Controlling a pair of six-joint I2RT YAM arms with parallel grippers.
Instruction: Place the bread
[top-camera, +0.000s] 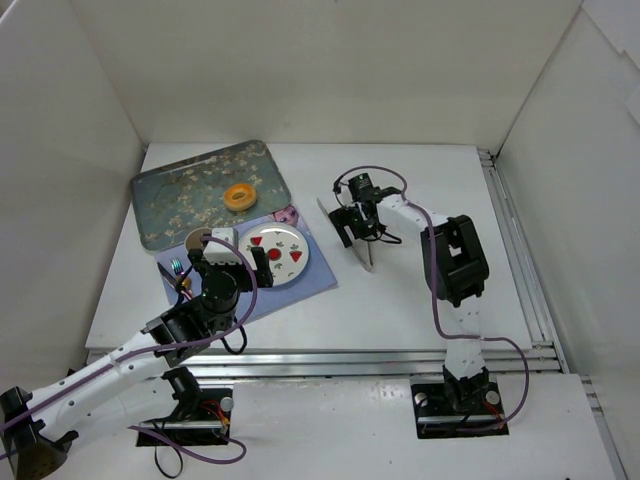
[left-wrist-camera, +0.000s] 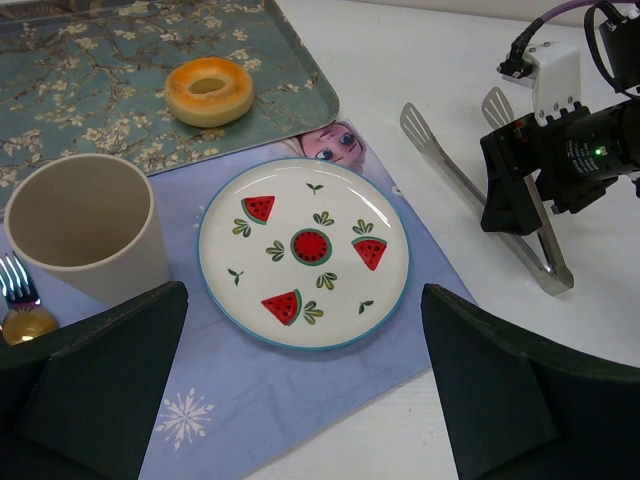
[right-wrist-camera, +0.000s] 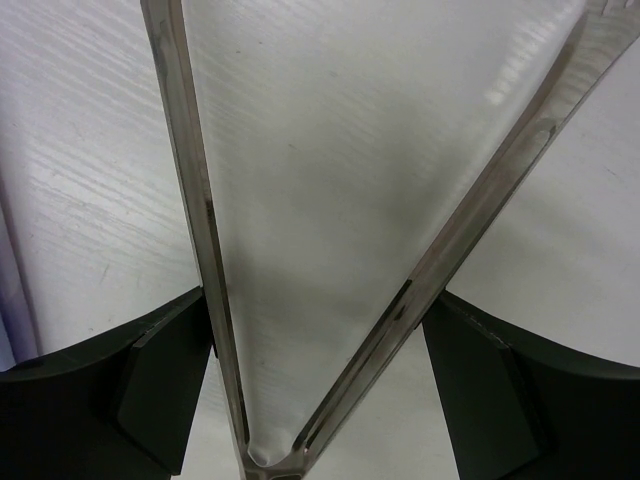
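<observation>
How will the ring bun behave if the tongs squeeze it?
The bread looks small and light, so it probably dents under a firm pinch. Its glossy rounded crust may slip off the smooth metal tongs. Lying flat on the tray, it seems unlikely to roll.

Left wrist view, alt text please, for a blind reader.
A round white watermelon-patterned plate sits empty on a lilac placemat. Behind it, a small orange-yellow ring bun lies on a floral tray; a beige cup stands left, and the right arm holds metal tongs.
</observation>
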